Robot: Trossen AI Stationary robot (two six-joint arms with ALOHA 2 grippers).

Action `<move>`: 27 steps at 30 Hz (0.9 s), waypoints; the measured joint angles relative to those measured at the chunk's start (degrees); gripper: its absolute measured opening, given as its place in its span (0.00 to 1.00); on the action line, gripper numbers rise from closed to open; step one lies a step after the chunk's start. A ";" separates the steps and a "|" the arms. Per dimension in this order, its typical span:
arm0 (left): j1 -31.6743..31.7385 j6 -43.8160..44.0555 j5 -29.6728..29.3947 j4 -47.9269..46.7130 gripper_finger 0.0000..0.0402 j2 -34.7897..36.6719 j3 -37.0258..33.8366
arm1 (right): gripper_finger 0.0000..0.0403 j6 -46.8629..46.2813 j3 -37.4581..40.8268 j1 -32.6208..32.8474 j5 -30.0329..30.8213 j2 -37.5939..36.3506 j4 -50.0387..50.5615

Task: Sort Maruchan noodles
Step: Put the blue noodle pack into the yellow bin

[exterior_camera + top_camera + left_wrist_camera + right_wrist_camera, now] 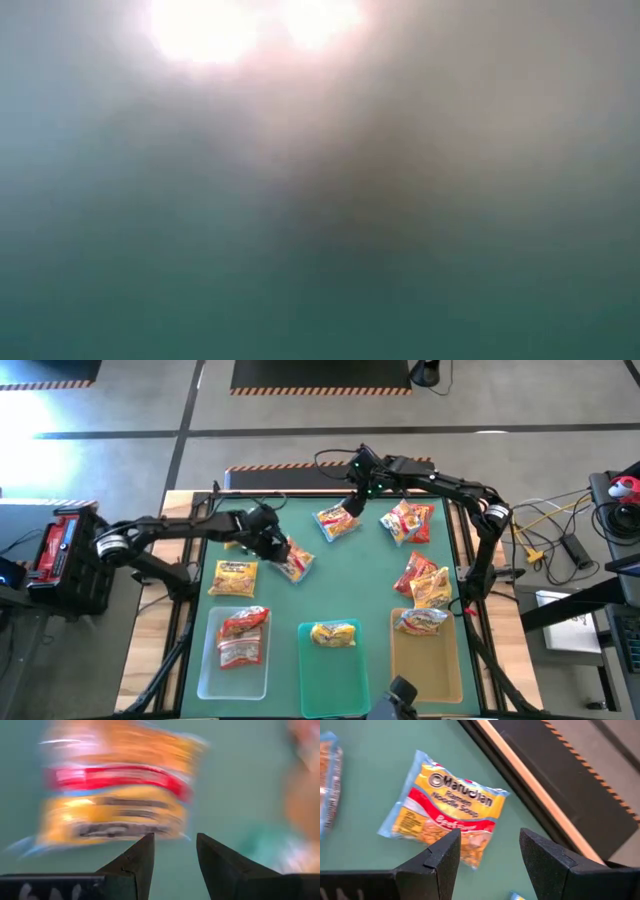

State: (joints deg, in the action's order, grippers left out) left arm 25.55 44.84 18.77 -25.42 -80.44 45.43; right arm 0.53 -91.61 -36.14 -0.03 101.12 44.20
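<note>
While lying flat on the green mat near the far rail: Beef packet (445, 827), square, crinkly yellow plastic with a red band, directly ahead of the right gripper (350, 503), jaws spread, nothing held. Similar yellow-orange packet (115, 802) just before the left gripper (280, 547), jaws likewise parted and empty. Others sorted in the clear tray (205, 660), teal tray (310, 680), amber tray (405, 660).
</note>
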 joint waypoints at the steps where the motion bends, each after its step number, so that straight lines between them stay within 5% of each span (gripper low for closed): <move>1: -0.56 4.08 -3.74 -0.06 0.32 0.04 -0.11 | 0.48 -0.52 0.00 0.00 -0.28 0.00 -0.04; 7: -3.87 13.83 -13.74 4.72 0.32 -0.87 -0.13 | 0.48 -0.50 0.00 0.00 -0.43 0.00 -0.13; 17: -7.90 20.15 -17.81 5.36 0.31 -5.68 -0.13 | 0.48 1.08 0.00 0.00 -0.42 0.02 -0.15; 22: -7.86 9.64 -20.03 6.57 0.30 -8.38 -0.13 | 0.48 2.09 0.00 0.00 -0.42 0.02 -0.13; 27: -7.66 -10.72 -18.74 11.75 0.29 -10.30 -0.06 | 0.48 2.67 0.00 0.00 -0.41 0.02 -0.13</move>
State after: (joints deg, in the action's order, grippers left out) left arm 17.89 34.11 0.03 -13.67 -90.74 45.36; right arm 3.20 -91.61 -36.14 -0.44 101.14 44.07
